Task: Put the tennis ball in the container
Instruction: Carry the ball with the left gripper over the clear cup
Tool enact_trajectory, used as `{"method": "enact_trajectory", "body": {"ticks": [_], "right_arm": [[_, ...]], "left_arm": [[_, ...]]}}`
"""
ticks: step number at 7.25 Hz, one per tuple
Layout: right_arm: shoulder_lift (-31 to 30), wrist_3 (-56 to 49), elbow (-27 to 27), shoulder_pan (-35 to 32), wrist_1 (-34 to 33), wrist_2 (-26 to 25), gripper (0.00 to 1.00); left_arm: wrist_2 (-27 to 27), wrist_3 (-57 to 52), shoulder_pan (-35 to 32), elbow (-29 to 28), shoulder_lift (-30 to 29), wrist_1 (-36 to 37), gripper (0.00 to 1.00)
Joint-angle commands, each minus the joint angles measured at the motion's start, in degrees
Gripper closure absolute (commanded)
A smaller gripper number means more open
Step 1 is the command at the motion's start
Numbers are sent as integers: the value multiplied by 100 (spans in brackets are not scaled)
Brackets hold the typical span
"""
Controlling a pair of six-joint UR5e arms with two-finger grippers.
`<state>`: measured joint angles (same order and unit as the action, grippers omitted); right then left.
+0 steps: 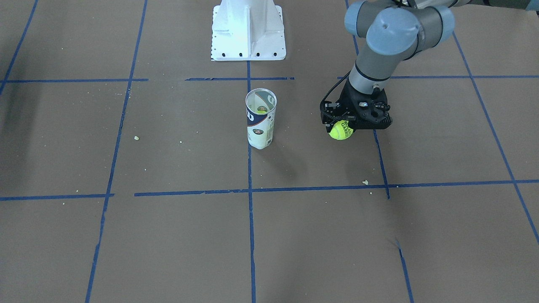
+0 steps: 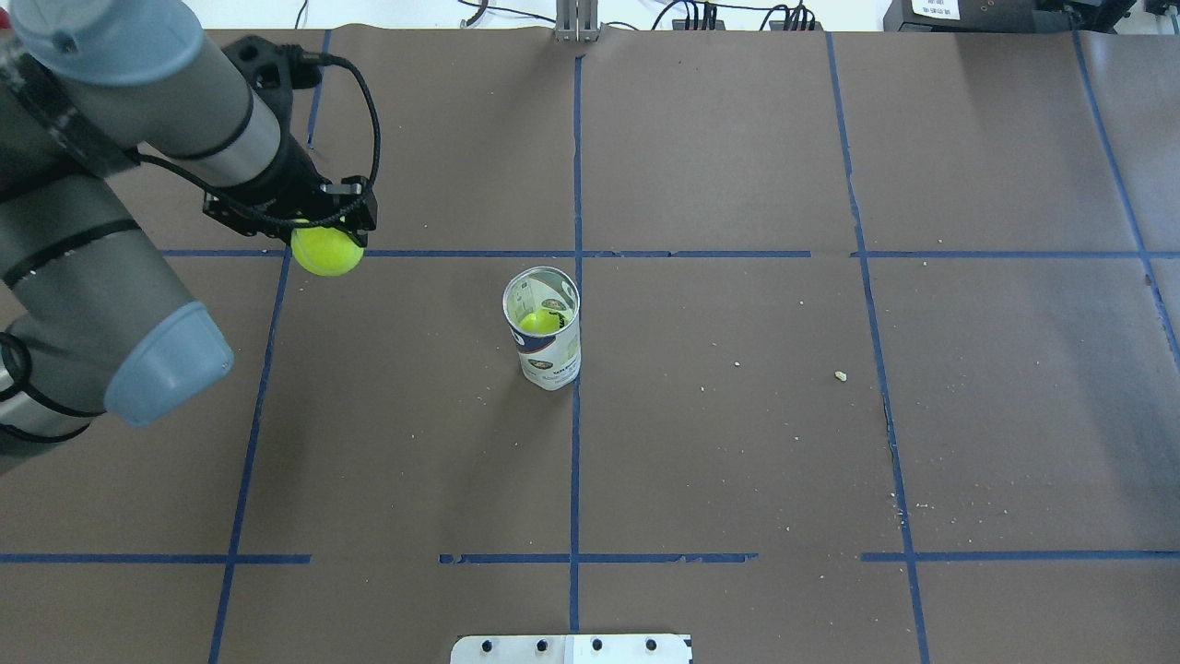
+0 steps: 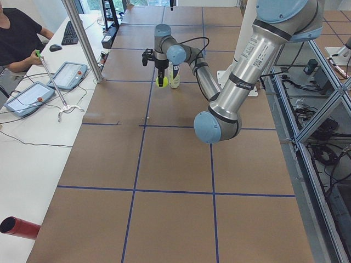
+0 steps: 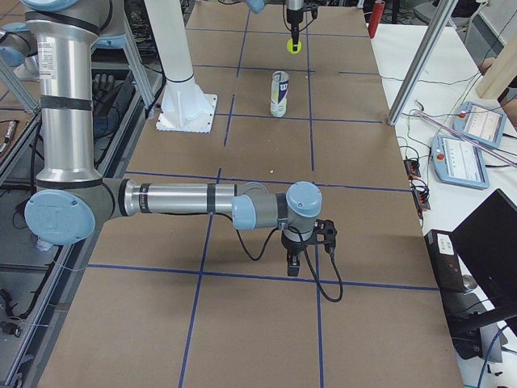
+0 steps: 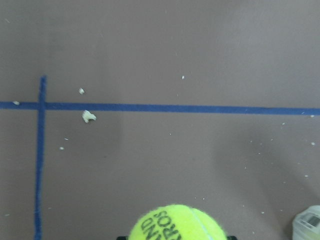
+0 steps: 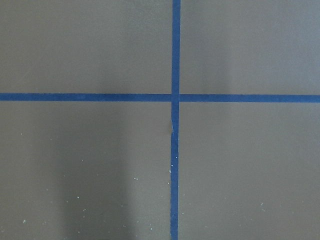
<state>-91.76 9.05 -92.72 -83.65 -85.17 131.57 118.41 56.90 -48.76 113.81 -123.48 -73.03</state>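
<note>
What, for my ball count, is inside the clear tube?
Through the open top of the tennis-ball tube, one yellow-green ball shows; anything beneath it is hidden.

Opposite end cameras look along table (image 4: 258, 339), seemingly sharing the container (image 4: 279, 94).

My left arm (image 2: 83, 258) and right arm (image 4: 178, 199) are silver-grey tubes with rounded joints, pale blue caps and black seams. I see a white base (image 1: 248, 38) with dark bolts. The left end effector (image 2: 324, 242) and right end effector (image 4: 292, 269) are black, each trailing a looping black cable (image 2: 371, 101).
</note>
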Motion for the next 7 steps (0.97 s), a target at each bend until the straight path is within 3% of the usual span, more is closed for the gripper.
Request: {"method": "enact_trajectory", "body": {"ticks": [1, 3, 4, 7], "right_arm": [[0, 0, 0, -2, 0, 0, 0], [0, 0, 0, 7, 0, 0, 0], [0, 0, 0, -2, 0, 0, 0], [0, 0, 0, -2, 0, 0, 0]], "left_arm": [[627, 57, -160, 396, -700, 1209, 100], [719, 1090, -20, -110, -1727, 1520, 100], [736, 1374, 355, -844, -2289, 1468, 100], [693, 1702, 815, -1553, -2418, 705, 100]]}}
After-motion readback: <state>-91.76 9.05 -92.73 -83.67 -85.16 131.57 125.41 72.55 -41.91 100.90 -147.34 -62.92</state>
